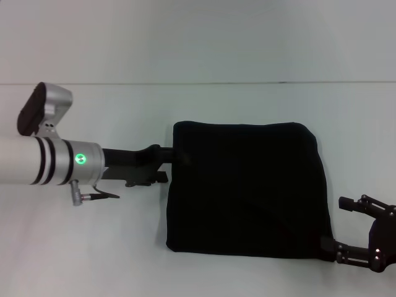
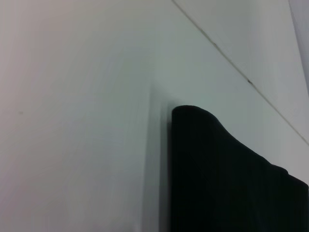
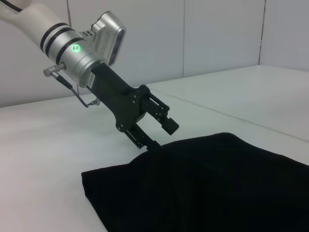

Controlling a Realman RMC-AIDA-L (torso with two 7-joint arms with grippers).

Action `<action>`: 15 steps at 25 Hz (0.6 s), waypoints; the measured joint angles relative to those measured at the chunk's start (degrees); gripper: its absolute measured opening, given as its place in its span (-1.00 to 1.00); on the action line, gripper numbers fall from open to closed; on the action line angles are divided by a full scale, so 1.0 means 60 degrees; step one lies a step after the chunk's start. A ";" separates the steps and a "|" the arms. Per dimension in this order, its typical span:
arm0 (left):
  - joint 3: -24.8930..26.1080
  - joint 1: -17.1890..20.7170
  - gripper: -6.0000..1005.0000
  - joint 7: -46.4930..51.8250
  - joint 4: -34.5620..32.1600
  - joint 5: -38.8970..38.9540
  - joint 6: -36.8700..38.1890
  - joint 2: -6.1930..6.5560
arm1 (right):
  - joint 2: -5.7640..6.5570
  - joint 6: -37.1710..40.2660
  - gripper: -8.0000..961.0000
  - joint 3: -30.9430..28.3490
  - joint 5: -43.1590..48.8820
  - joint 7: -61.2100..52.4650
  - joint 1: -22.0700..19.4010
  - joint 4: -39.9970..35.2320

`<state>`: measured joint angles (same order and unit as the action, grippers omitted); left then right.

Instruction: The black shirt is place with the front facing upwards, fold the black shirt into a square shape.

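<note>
The black shirt (image 1: 247, 185) lies folded into a rough square on the white table, with no lettering showing. My left gripper (image 1: 172, 156) reaches in from the left to the shirt's upper left edge. In the right wrist view this left gripper (image 3: 161, 136) is open, its lower finger down at the edge of the shirt (image 3: 207, 183) and its upper finger lifted clear. My right gripper (image 1: 340, 226) stands open at the shirt's lower right corner, one finger held above that corner. The left wrist view shows only a rounded corner of the shirt (image 2: 231, 183).
The white table (image 1: 93, 247) stretches on all sides of the shirt. Its far edge (image 1: 198, 82) meets a pale wall behind. Nothing else lies on the surface.
</note>
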<state>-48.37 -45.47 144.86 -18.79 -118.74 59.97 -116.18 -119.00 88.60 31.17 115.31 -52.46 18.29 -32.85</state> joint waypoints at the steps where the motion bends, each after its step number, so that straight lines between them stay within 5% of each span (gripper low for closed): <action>1: -0.0076 -0.0038 0.50 -0.0009 -0.0005 -0.0001 -0.0037 -0.0028 | 0.0000 0.0009 0.92 0.0001 0.0000 -0.0004 0.0004 -0.0004; 15: -0.0460 -0.0272 0.35 -0.0632 -0.0058 0.0036 -0.0214 -0.0239 | -0.0016 0.0121 0.92 0.0006 -0.0003 -0.0027 0.0024 -0.0004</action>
<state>-51.13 -47.11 141.06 -19.14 -118.53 58.68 -117.61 -119.09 89.33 31.21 115.30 -52.62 18.44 -32.87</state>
